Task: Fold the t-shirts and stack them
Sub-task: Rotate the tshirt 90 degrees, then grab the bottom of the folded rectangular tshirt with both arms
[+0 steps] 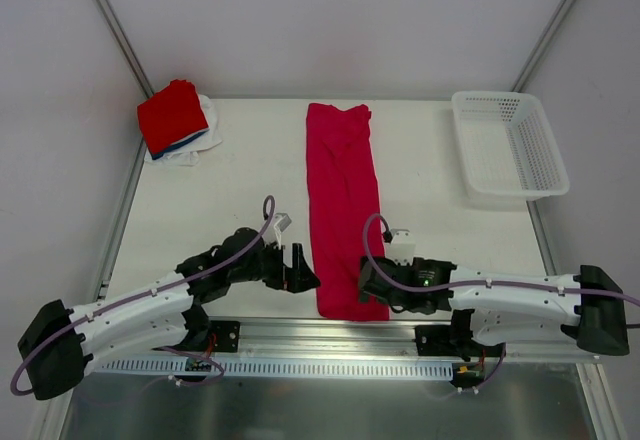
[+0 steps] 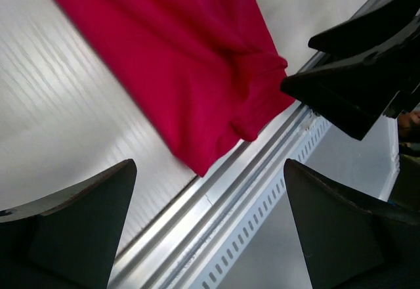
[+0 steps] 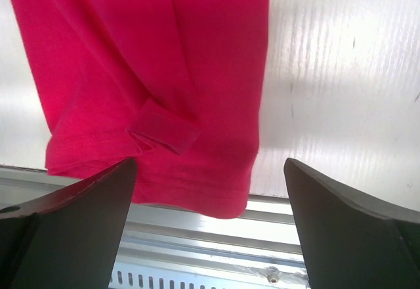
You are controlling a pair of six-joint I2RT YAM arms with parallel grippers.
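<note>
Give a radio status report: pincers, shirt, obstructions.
Left pincer open, right pincer open, both empty. Crimson-pink cloth t-shirt folded into a long strip, lying flat, near hem by both pincers. Nothing on it.

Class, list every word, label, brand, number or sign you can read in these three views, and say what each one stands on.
None: no text can be read in any view. The crimson-pink t-shirt, the folded stack of t-shirts, the white mesh basket and the table show no print, tag or marking.
</note>
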